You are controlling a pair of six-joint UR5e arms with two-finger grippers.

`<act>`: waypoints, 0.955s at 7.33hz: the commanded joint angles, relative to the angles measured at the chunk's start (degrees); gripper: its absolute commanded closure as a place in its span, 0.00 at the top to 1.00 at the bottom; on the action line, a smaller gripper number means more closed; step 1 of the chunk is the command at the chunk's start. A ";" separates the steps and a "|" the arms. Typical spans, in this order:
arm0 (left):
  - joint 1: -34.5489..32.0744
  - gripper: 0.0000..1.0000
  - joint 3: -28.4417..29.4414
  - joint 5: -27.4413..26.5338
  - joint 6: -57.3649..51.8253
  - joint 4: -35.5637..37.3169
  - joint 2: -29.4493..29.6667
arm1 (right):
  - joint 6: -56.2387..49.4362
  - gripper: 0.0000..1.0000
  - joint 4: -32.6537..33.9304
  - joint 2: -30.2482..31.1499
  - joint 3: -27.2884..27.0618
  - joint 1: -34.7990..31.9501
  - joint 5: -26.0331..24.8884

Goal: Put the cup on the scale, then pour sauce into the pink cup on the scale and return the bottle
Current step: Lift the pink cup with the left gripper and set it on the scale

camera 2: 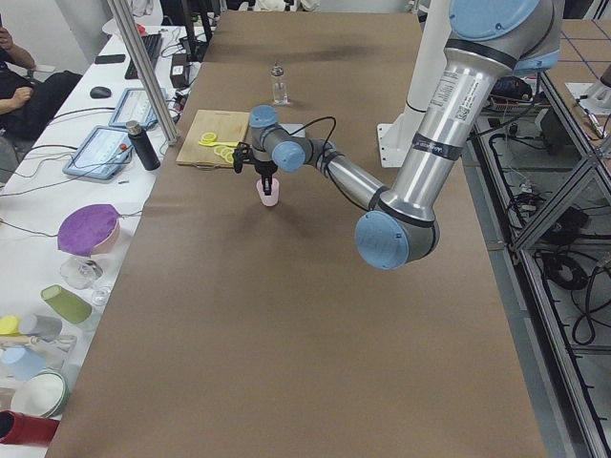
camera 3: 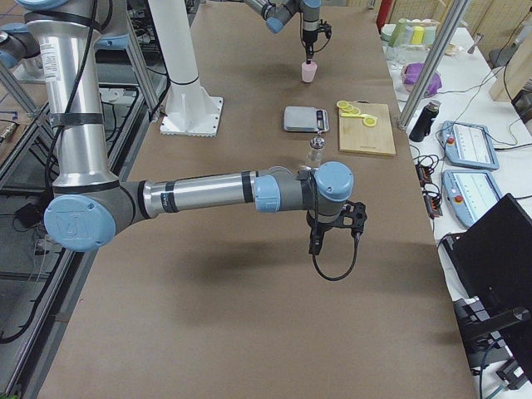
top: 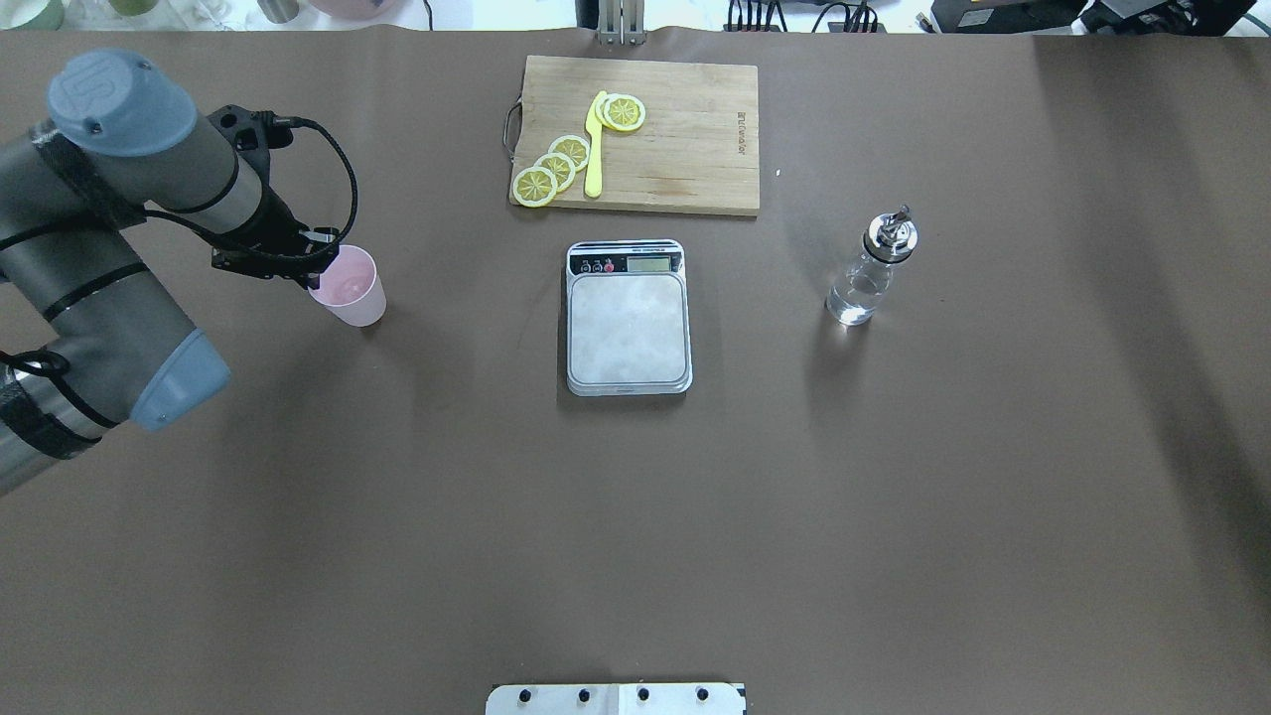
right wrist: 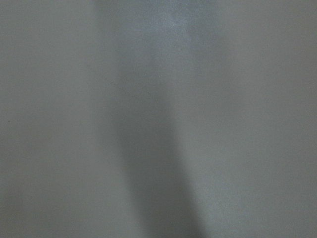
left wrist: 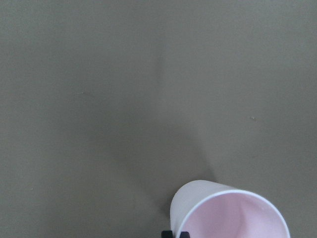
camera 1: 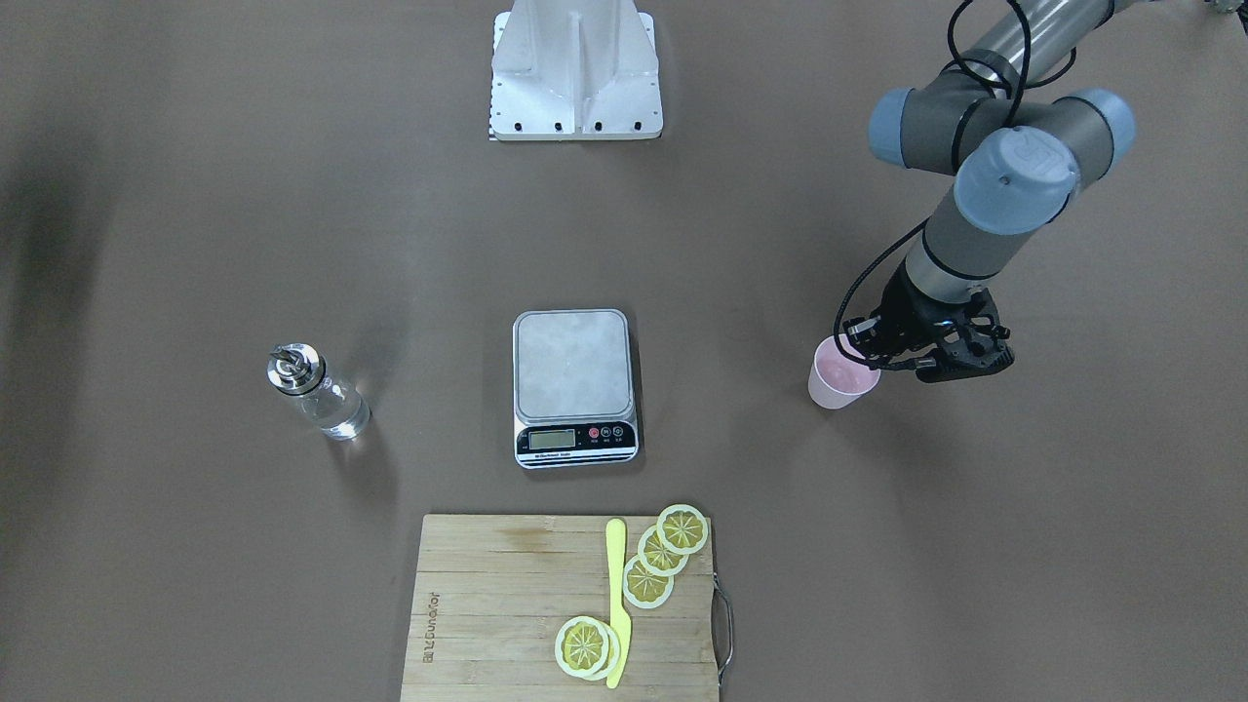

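The pale pink cup [camera 1: 840, 382] stands on the brown table at my left side, also in the overhead view [top: 350, 288] and the left wrist view [left wrist: 228, 215]. My left gripper [camera 1: 871, 353] stands over it, fingers closed on the rim's near edge; its tips just show in the left wrist view [left wrist: 175, 233]. The steel scale [camera 1: 573, 375] sits at mid-table with a bare platform. The clear glass bottle [camera 1: 317, 390] with its metal spout stands upright on my right side, clear liquid inside. My right gripper [camera 3: 314, 245] hangs over bare table, away from the bottle; I cannot tell its state.
A wooden cutting board [camera 1: 507, 604] with several lemon slices [camera 1: 661, 551] and a yellow knife [camera 1: 616, 595] lies beyond the scale at the far edge. The white robot base plate [camera 1: 575, 78] is at the near edge.
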State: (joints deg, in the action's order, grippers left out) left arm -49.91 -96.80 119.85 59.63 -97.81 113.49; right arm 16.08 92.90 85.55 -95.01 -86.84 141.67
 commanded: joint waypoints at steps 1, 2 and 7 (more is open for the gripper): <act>-2.03 0.00 -2.25 2.83 2.14 0.52 0.41 | 0.00 1.00 0.00 -0.12 0.00 0.00 0.01; -1.78 0.00 -2.60 2.76 6.16 0.61 1.72 | 0.00 1.00 0.00 -0.12 0.00 0.00 0.01; 7.52 0.00 6.31 -1.97 25.15 9.92 23.74 | 0.09 1.00 0.00 -0.12 -1.14 0.88 -0.16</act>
State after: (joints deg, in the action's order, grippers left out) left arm -45.31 -95.14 120.16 80.07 -88.63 130.93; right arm 16.16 92.90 85.43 -96.01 -86.35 141.56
